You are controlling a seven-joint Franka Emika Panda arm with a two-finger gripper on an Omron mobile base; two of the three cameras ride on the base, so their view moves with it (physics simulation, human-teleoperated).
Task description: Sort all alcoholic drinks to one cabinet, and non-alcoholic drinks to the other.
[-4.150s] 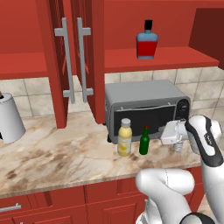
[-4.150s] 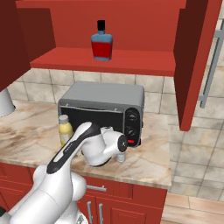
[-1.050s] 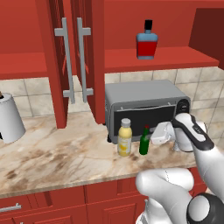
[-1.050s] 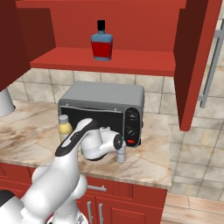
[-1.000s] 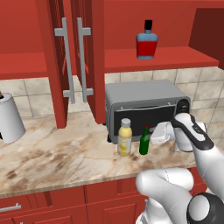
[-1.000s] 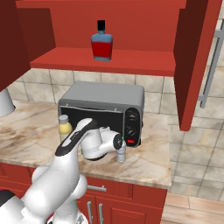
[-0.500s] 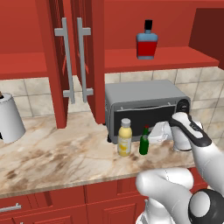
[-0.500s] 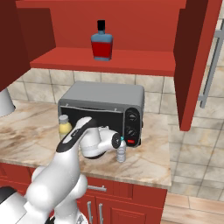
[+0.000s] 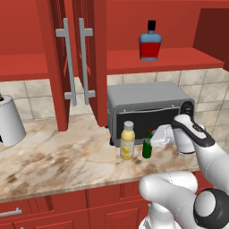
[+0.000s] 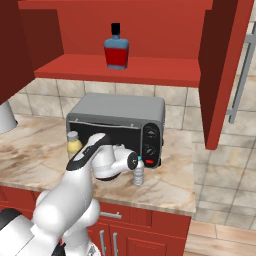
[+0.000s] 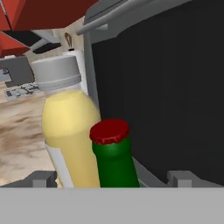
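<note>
Left base view: the green bottle (image 9: pixel 146 145) with its red cap stands on the marble counter (image 9: pixel 53 152) in front of the toaster oven (image 9: pixel 147 107), just right of the pale-yellow juice bottle (image 9: pixel 127 141). The gripper (image 9: pixel 156 135) reaches in level from the right, close beside the green bottle's neck; contact cannot be judged here. The red-and-blue bottle (image 9: pixel 150 41) sits on the red shelf of the cabinet (image 9: pixel 156 58) above the oven. Two silver bar handles (image 9: pixel 75 58) hang close together on the doors to the left. A white paper towel roll stands at far left. Right base view: the arm hides most of the juice bottle (image 10: pixel 74 143); the small water bottle (image 10: pixel 138 172) stands on the counter by the oven's right corner, close to the wrist. The squat bottle (image 10: pixel 116 48) is on the shelf. Hand view: green bottle (image 11: pixel 113 155) centred and near, juice bottle (image 11: pixel 70 122) just behind it; fingertips (image 11: pixel 41 178) set wide to either side, holding nothing.
</note>
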